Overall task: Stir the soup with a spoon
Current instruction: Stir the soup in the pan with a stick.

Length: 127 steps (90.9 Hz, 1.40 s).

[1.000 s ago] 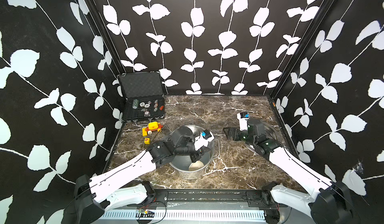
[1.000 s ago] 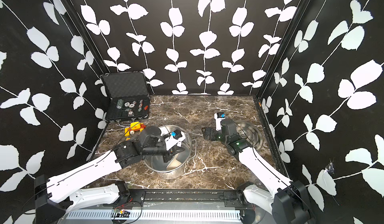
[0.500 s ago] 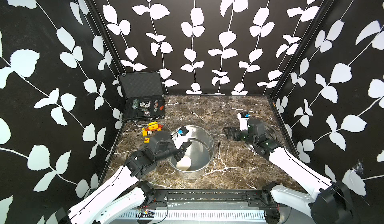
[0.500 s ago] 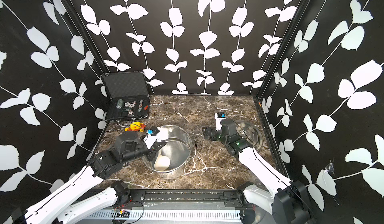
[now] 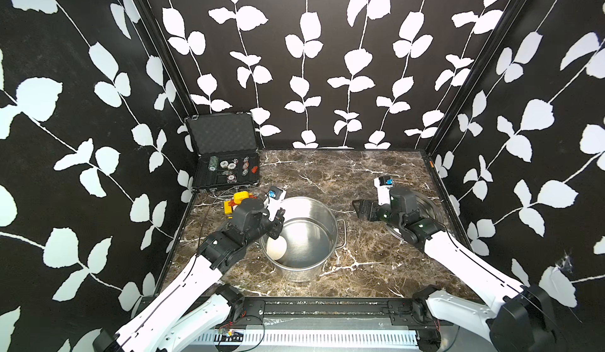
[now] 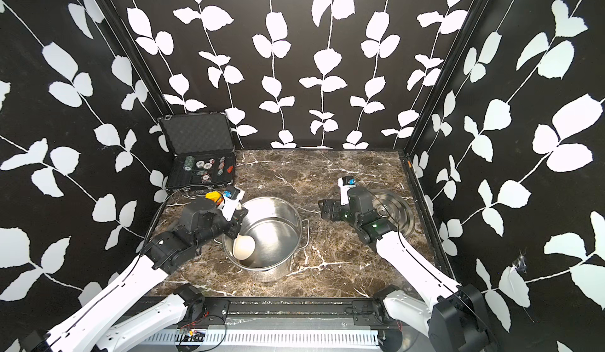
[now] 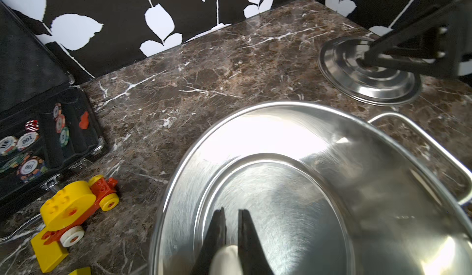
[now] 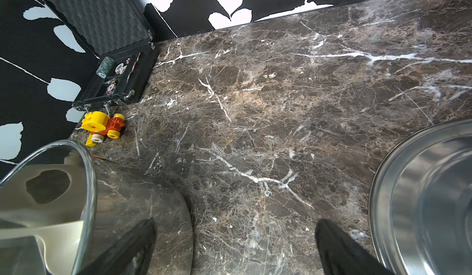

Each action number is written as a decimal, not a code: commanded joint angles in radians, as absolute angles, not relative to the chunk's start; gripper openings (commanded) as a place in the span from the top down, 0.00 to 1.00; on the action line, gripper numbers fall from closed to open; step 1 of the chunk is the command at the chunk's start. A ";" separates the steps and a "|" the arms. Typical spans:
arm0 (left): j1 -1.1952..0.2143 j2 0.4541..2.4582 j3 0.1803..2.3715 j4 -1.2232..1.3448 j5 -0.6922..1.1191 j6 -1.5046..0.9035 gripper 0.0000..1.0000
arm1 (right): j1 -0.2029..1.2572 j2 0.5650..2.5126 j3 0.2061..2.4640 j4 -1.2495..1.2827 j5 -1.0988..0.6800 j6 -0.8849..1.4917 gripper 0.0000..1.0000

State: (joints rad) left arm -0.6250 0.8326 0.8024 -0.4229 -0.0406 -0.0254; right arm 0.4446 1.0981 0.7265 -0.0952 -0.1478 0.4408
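The steel pot (image 5: 314,216) stands at the middle front of the marble table. The white spoon's bowl (image 5: 276,249) (image 6: 244,247) lies low inside the pot against its left wall. My left gripper (image 5: 276,227) (image 7: 231,211) hangs over the pot's left rim, shut on the spoon's handle (image 7: 226,259), which shows white between the black fingers. No soup shows; the pot's inside (image 7: 319,209) looks like bare shiny steel. My right gripper (image 5: 361,209) (image 8: 235,225) stands open above bare table, right of the pot (image 8: 127,204), holding nothing.
The pot's steel lid (image 5: 425,203) (image 7: 357,82) lies flat at the right, partly under my right arm. An open black case (image 5: 226,170) of poker chips sits at the back left. A yellow and red toy car (image 5: 239,200) stands just behind my left wrist.
My left arm has swung from over the pot's right side to its left rim. The spoon's bowl swept from the front middle to the left wall. My right arm has not moved.
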 commanded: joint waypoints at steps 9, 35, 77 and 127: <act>-0.596 0.957 0.881 -0.284 -0.058 -0.003 1.00 | 0.443 1.070 0.753 -0.116 -0.126 0.423 0.01; -0.595 1.213 1.066 -0.231 0.048 0.010 1.00 | 0.443 1.032 0.726 -0.124 -0.109 0.432 0.01; -0.812 1.422 1.239 -0.200 0.098 0.012 1.00 | 0.442 0.941 0.686 -0.149 -0.070 0.439 0.01; -1.048 1.205 1.021 -0.346 0.150 0.089 1.00 | 0.442 0.977 0.674 -0.099 -0.094 0.456 0.01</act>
State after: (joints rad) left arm -1.0393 1.2915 1.0805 -0.3088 0.1425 0.0841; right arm 0.4442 0.9638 0.6773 -0.1429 -0.0883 0.4427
